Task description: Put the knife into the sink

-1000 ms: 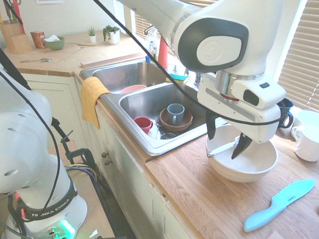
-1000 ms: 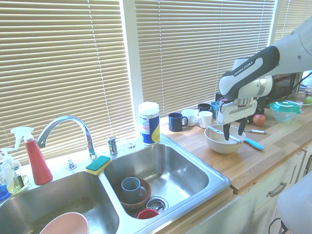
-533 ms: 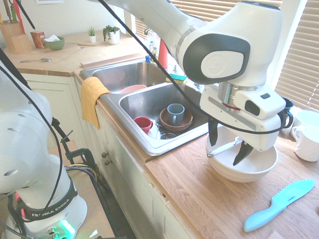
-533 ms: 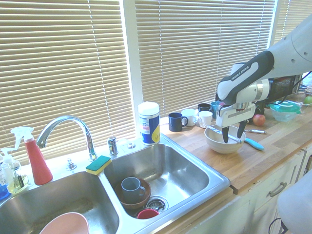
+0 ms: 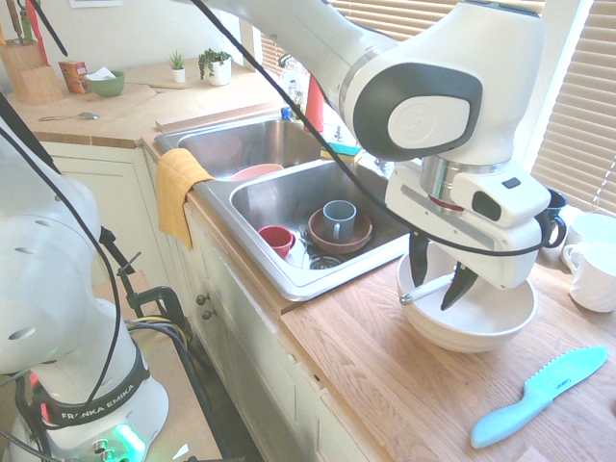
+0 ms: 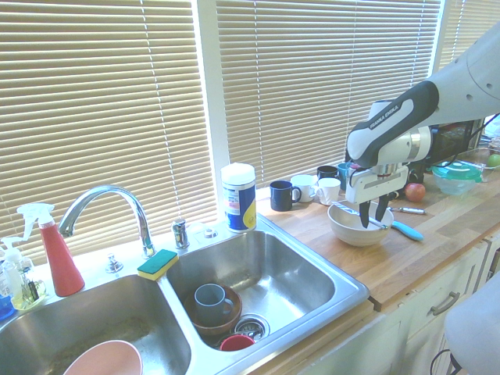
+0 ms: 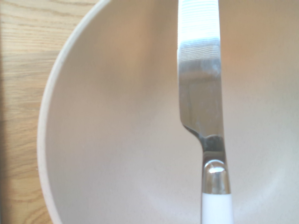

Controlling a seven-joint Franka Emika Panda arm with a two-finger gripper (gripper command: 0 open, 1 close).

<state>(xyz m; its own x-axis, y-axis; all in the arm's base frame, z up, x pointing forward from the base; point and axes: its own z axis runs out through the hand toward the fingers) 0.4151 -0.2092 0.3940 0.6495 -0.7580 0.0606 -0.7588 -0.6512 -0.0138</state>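
My gripper (image 5: pixel 435 285) is down in the white bowl (image 5: pixel 481 322), fingers narrowed on either side of the knife (image 5: pixel 426 289) with a small gap still showing; I can't confirm they pinch it. The knife lies across the bowl, one end resting on the rim nearest the sink (image 5: pixel 289 207). In the wrist view the shiny blade (image 7: pixel 200 79) and its white handle run over the bowl's pale inside.

Bowl sits on a wooden counter (image 5: pixel 404 385), just beside the sink's near basin, which holds a grey mug (image 5: pixel 338 219) in a brown dish and a red cup (image 5: pixel 277 239). A teal knife (image 5: pixel 539 395) lies well apart on the counter. Yellow cloth (image 5: pixel 177 188) hangs over the sink's edge. Closed blinds (image 6: pixel 125 109) cover the windows behind the faucet (image 6: pixel 105 211).
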